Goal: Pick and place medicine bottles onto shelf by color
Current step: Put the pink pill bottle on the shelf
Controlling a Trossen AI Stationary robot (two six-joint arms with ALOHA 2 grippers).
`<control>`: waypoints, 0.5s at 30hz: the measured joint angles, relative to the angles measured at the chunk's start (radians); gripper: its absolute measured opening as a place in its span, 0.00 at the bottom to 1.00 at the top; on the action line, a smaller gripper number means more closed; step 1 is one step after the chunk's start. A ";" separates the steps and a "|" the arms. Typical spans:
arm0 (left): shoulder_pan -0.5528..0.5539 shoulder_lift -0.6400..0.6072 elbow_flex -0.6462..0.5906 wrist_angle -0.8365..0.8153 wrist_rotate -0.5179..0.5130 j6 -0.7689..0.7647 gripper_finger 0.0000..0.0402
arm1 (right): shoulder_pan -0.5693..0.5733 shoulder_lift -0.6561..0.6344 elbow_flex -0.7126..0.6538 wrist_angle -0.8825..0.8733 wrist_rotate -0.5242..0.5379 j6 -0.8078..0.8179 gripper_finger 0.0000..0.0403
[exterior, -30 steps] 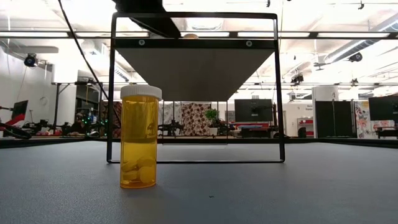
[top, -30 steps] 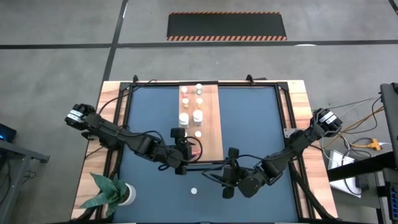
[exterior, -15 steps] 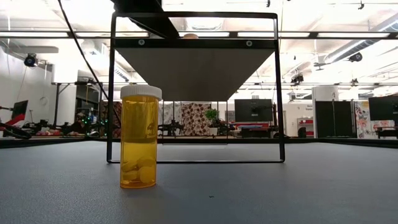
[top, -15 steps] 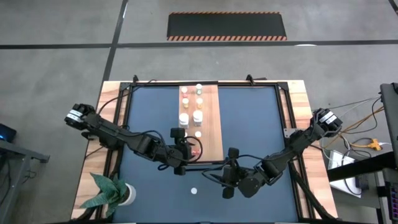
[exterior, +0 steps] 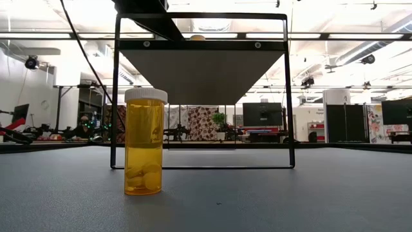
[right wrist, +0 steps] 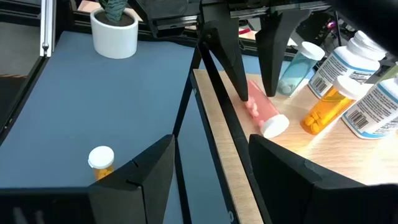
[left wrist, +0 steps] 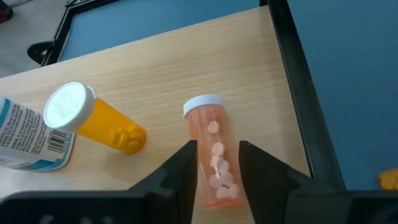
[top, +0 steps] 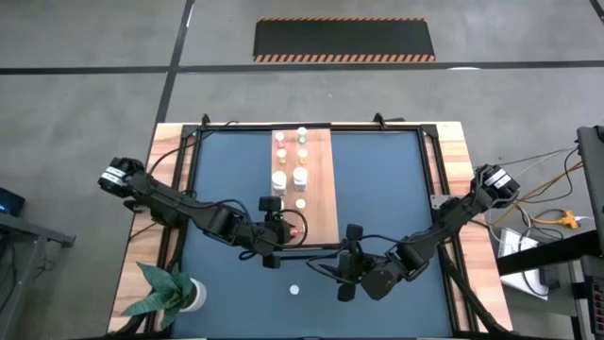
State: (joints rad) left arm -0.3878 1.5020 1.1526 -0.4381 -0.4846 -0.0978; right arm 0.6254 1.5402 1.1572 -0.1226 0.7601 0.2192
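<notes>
L gripper (left wrist: 216, 163) fingers straddle a pink see-thru pill bottle (left wrist: 212, 157), white ribbed cap, lying on the light wood-grain shelf (left wrist: 161, 74) nr its dark edge; touching or not, can't tell. R gripper (right wrist: 211, 163) part open, empty, low over blue mat. Amber bottle (exterior: 144, 142) upright on counter. Barcode labels, text unreadable.
</notes>
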 joint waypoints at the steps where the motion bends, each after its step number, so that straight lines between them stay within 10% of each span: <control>1: 0.000 0.000 0.000 0.000 0.000 0.000 0.24 | 0.000 0.000 0.000 0.000 0.000 -0.001 0.49; 15: 0.000 0.000 0.003 0.001 -0.008 -0.006 0.17 | 0.000 0.000 0.000 0.000 0.000 -0.006 0.49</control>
State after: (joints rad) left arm -0.3877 1.5021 1.1552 -0.4373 -0.4926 -0.1041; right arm 0.6254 1.5402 1.1576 -0.1225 0.7602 0.2132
